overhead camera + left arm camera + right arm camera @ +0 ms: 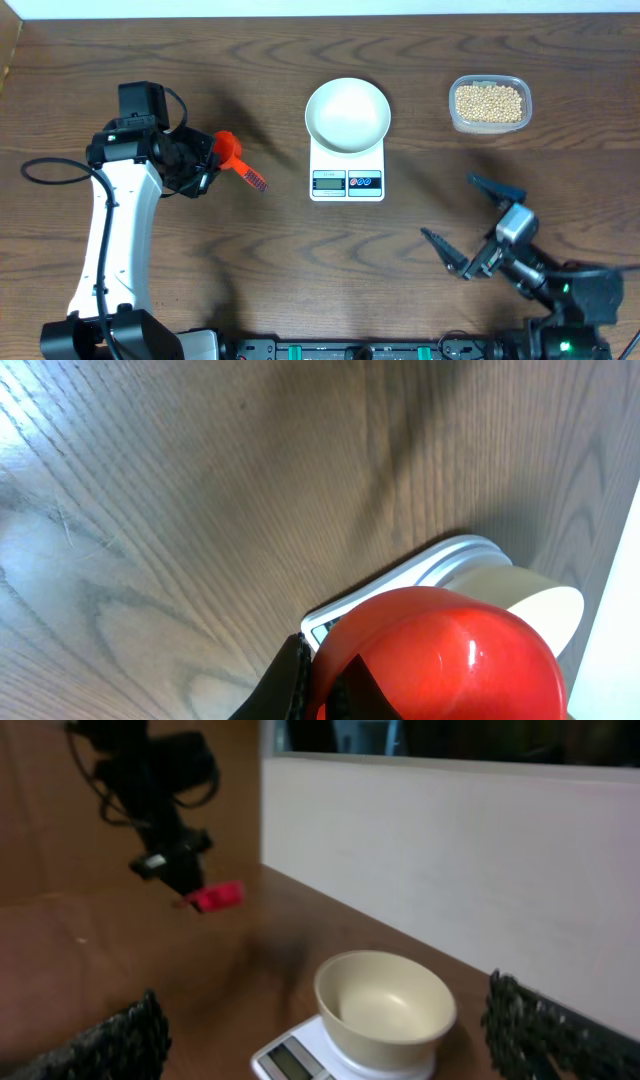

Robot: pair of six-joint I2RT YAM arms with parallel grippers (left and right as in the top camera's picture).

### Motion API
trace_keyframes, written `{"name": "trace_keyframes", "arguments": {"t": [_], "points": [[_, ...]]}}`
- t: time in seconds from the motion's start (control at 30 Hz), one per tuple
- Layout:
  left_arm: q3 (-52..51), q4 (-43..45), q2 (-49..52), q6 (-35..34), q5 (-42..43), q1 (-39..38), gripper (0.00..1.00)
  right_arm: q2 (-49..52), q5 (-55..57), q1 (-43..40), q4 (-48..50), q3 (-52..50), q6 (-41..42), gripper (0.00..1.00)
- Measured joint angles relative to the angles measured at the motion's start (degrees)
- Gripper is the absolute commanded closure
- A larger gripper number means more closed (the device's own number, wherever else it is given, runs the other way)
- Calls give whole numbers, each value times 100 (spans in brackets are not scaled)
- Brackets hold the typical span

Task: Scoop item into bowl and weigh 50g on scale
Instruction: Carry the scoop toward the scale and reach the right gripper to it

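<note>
Done: the bowl [347, 114] is set, empty, on the scale [347, 182]; the scoop [232, 152] is clamped in the left tool [208, 162].
Left: the beans [488, 102], all seen in the tub [452, 100], are yet to be scooped and weighed.
Right tool [447, 205]: held apart, empty.

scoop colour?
Red. The scoop shows best in the overhead view.

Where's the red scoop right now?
Overhead, the scoop is on the table's left side, gripped by the left pincer, left of the scale.
</note>
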Motion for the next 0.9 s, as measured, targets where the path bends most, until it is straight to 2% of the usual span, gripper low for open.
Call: {"name": "trace_keyframes", "arguments": {"t": [0.17, 0.3, 0.5, 0.67, 0.9], "points": [[-2, 168, 0, -7, -20, -199, 93, 1408, -658, 24, -780, 1178, 52, 1], [-2, 417, 0, -72, -44, -463, 93, 2608, -968, 26, -1912, 2223, 74, 1], [-2, 501, 0, -619, -350, -890, 93, 4037, -1084, 26, -3150, 3344, 96, 1], [-2, 501, 0, -1272, -605, -1211, 93, 4826, -1145, 26, -3058, 3517, 101, 1], [-2, 529, 7, -2225, -1005, -1770, 93, 5307, -1158, 26, -2763, 3517, 341, 1]]}}
